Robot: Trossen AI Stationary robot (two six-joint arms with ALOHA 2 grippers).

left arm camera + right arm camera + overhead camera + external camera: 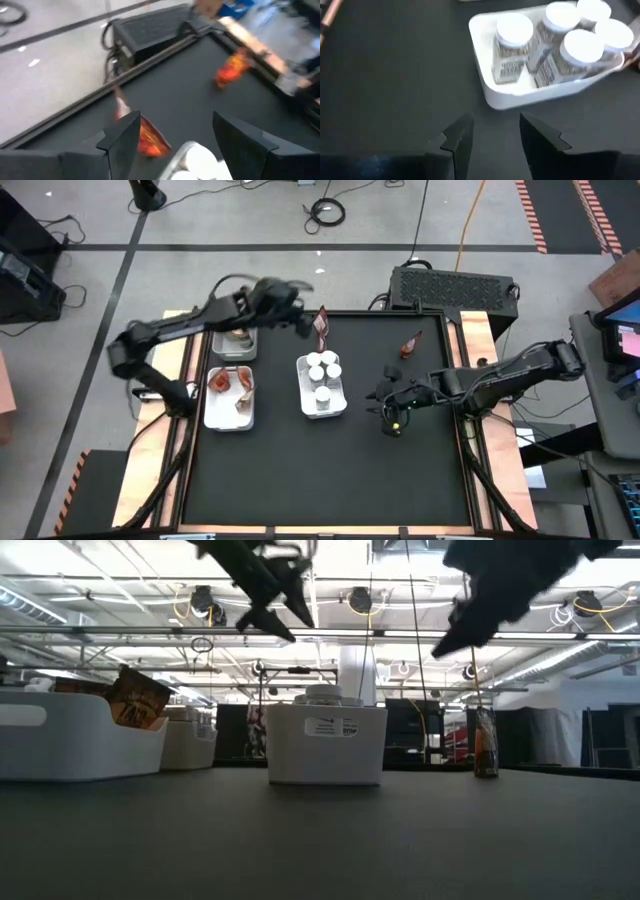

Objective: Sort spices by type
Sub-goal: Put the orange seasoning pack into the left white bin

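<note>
From above, the left gripper [303, 321] hangs near a reddish packet [321, 326] at the mat's far edge, likely lining up to fetch it; five white-capped jars [322, 372] fill the middle tray [304, 396], packets lie in the left tray [212, 412], and another packet [411, 344] lies loose. The right gripper [385, 399] waits beside the jar tray. At table level, the tray's small label [333, 726] is unreadable. The left wrist view shows its fingers [124, 139] apart, holding nothing. The right wrist view shows its fingers [460, 140] slightly apart, empty; the jar labels cannot be read.
</note>
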